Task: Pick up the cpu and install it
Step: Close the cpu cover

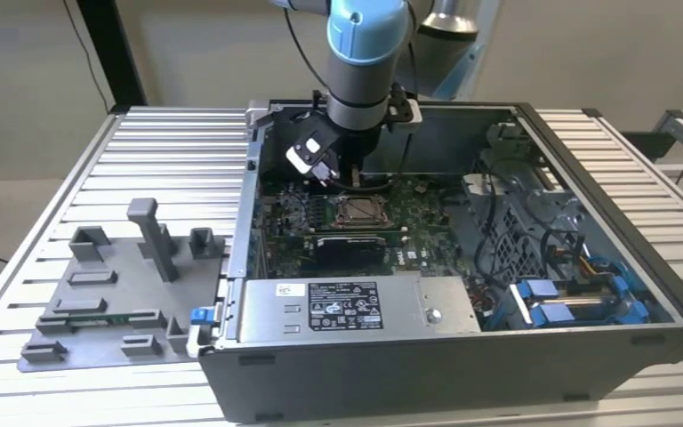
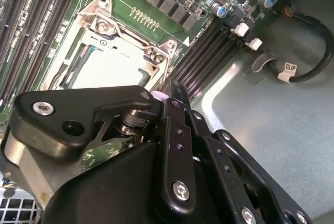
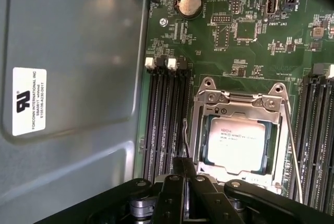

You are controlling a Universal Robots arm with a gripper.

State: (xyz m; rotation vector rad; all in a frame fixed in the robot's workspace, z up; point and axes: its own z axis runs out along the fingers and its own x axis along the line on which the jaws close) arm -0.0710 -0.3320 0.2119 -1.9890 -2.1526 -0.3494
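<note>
The cpu (image 3: 237, 143) is a pale silvery square lying flat in the motherboard socket, with the socket's metal frame (image 3: 240, 99) around its edges. In the second wrist view the cpu (image 2: 107, 70) shows just beyond my fingertips. My gripper (image 3: 185, 162) hangs above the socket's edge, beside the cpu and apart from it. Its black fingers (image 2: 169, 104) stand together with nothing between them. In the exterior view the gripper (image 1: 348, 176) is inside the open computer case, just behind the socket (image 1: 359, 211).
Memory slots (image 3: 167, 119) run beside the socket, and the grey case wall (image 3: 68, 78) rises past them. A black cable (image 2: 308, 72) with a clip lies on the case floor. A power supply (image 1: 341, 307) fills the case front. Grey fixture blocks (image 1: 116, 294) stand at the exterior view's left.
</note>
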